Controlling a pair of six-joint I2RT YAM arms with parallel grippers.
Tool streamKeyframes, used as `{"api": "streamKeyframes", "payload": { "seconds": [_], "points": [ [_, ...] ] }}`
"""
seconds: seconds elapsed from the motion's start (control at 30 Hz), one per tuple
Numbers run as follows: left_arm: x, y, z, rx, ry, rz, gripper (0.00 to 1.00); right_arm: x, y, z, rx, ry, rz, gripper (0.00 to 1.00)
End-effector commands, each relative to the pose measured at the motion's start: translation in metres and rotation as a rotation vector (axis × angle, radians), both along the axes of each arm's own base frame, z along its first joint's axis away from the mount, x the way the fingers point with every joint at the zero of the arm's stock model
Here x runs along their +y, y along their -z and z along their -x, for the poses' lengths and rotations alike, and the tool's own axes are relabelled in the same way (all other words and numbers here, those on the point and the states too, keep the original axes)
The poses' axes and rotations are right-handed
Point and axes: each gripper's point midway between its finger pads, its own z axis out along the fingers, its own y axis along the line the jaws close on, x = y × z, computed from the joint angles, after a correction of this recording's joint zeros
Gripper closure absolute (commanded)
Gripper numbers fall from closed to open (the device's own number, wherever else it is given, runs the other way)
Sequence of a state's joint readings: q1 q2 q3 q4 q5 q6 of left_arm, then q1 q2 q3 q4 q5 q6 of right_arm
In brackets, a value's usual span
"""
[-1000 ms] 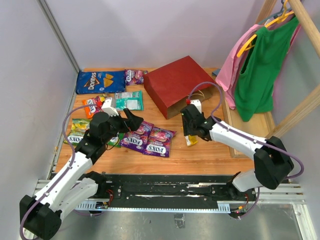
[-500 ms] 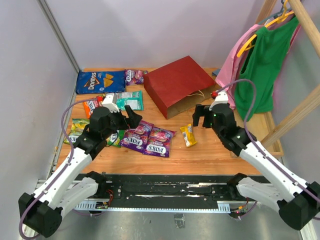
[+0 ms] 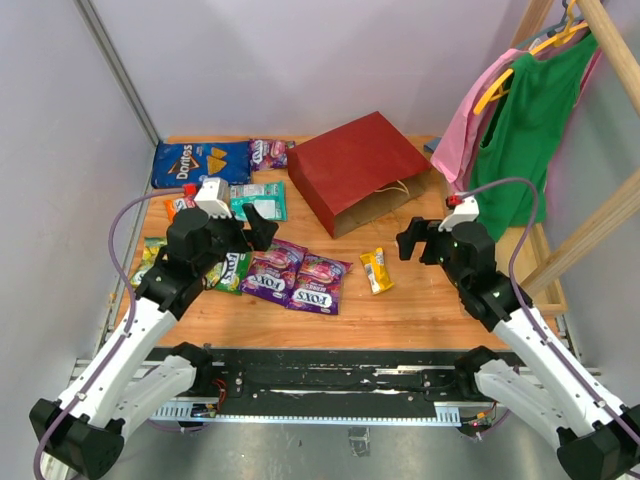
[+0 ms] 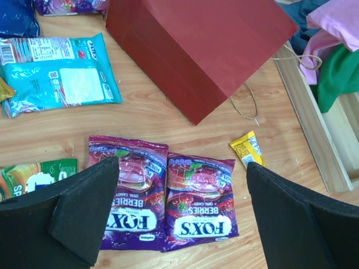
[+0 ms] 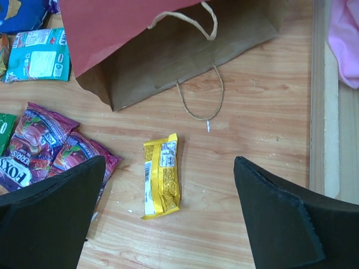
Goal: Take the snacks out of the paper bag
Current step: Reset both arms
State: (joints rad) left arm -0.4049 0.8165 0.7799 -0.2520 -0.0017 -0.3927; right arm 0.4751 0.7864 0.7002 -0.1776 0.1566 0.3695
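While both arms hover over the bench (image 3: 420, 305), the left tool (image 4: 180, 168) hangs with its fingers spread wide and nothing between them. Right below it lie a Fox's candy bag (image 4: 126, 190) and a second Fox's bag (image 4: 199, 196), flat, side by side, edges touching. The right tool (image 5: 169, 162) is gaping as well, empty, poised directly over the yellow bar (image 5: 161, 176).

That bar lies flat on the wood, just in front of the bag's mouth but clear of it, and near the lower loop handle (image 5: 199, 101) without touching it. The paper bag (image 3: 355, 165) rests on its side at the back middle of the bench, red face up, mouth turned toward the near right, brown inside showing. From here I cannot tell whether anything is inside.

Over on the left, the snacks are laid out. The blue Doritos bag (image 3: 200, 162) lies flat in the far corner, with a third Fox's bag (image 3: 268, 152) beside it, close to the paper bag's back corner. The teal packet (image 3: 260, 200) sits in front of those, an orange packet (image 3: 178, 207) peeks out beside the left arm, and a green packet (image 3: 232, 270) lies just left of the Fox's pair.

At the right edge, a green garment (image 3: 520, 130) and a pink garment (image 3: 468, 130) hang from a wooden rack.
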Motion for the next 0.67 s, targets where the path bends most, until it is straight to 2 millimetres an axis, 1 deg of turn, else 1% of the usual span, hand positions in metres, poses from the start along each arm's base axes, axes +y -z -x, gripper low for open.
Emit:
{"api": "streamKeyframes", "payload": {
  "seconds": [0.0, 0.13, 0.3, 0.37, 0.63],
  "points": [
    [0.006, -0.011, 0.003, -0.038, -0.011, -0.001, 0.00, -0.010, 0.009, 0.001, 0.014, 0.058, -0.028, 0.02],
    [0.005, -0.007, 0.007, -0.044, 0.000, 0.008, 0.00, -0.014, 0.011, 0.005, 0.017, 0.067, -0.019, 0.02],
    [0.006, -0.003, 0.004, -0.047, -0.013, 0.016, 0.00, -0.025, 0.014, 0.007, 0.002, 0.094, 0.028, 0.02],
    [0.006, -0.004, 0.004, -0.048, -0.020, 0.020, 0.00, -0.027, 0.012, 0.006, -0.004, 0.107, 0.031, 0.02],
    [0.006, -0.003, 0.002, -0.054, -0.023, 0.022, 0.00, -0.017, 0.019, 0.007, -0.025, 0.039, 0.025, 0.01]
  ]
}}
